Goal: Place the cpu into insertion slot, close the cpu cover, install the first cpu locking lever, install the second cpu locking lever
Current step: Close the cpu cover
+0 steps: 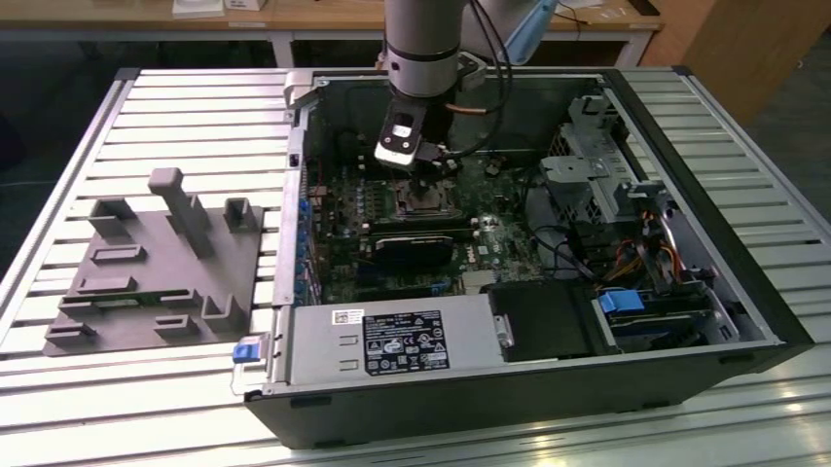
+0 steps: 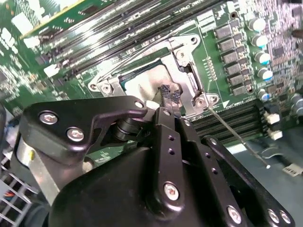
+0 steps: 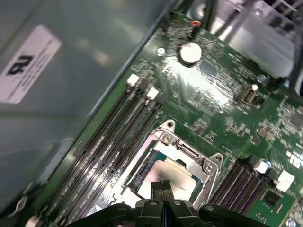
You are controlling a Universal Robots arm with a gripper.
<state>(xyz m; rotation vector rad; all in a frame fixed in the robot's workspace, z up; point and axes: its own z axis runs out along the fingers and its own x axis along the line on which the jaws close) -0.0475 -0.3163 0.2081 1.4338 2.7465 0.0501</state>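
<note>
The cpu (image 2: pixel 139 84) (image 3: pixel 168 176) lies flat in the insertion slot (image 1: pixel 418 200) on the green board, its dull silver top showing. The cpu cover (image 2: pixel 187 71) (image 3: pixel 185 152), a thin silvery frame, lies down around the chip, which shows through its window. My gripper (image 2: pixel 169 93) (image 3: pixel 161 186) (image 1: pixel 413 167) is shut with nothing between its fingers. Its black tips hang right over the chip's top near one edge; I cannot tell whether they touch. One thin wire lever (image 2: pixel 234 135) angles loose away from the socket's corner. A second wire lever (image 2: pixel 135 53) runs along the opposite side.
The slot sits deep in an open computer case (image 1: pixel 766 292). Long black memory slots (image 3: pixel 116 137) flank it, and capacitors (image 2: pixel 258 42) stand close by. A black card (image 1: pixel 413 248), a power supply (image 1: pixel 389 341) and drive cages (image 1: pixel 591 175) fill the case. A grey fixture (image 1: pixel 162 263) lies at the exterior view's left.
</note>
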